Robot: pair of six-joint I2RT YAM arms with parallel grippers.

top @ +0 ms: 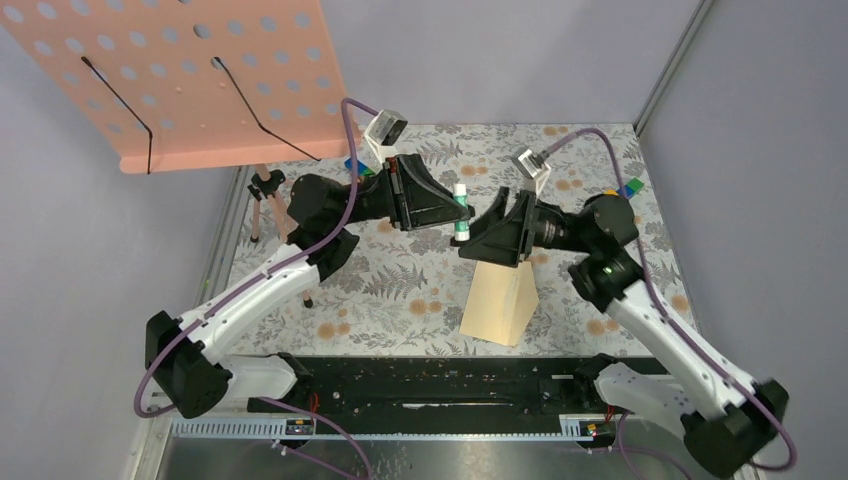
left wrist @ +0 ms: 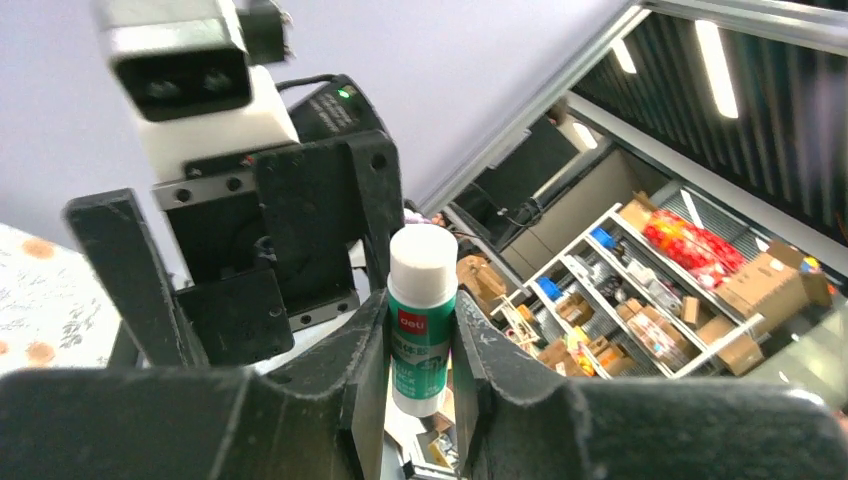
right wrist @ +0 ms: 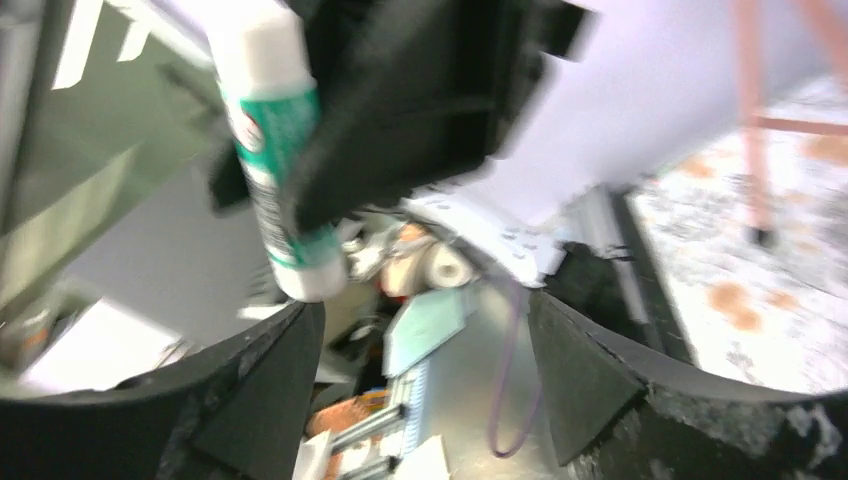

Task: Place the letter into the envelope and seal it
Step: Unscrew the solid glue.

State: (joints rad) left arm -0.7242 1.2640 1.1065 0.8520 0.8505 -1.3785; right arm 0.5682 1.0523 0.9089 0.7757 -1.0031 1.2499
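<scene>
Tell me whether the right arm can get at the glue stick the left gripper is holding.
Probably yes. The right gripper stands open right beside the glue stick, clamped mid-body in the left gripper with both ends free. Nothing shows between them; a small shift should centre it.

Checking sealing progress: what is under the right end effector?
A tan envelope lies on the table, its far end covered by the right end effector; any letter inside is hidden.

Glue stick blocks passage between left tool and right tool.
</scene>
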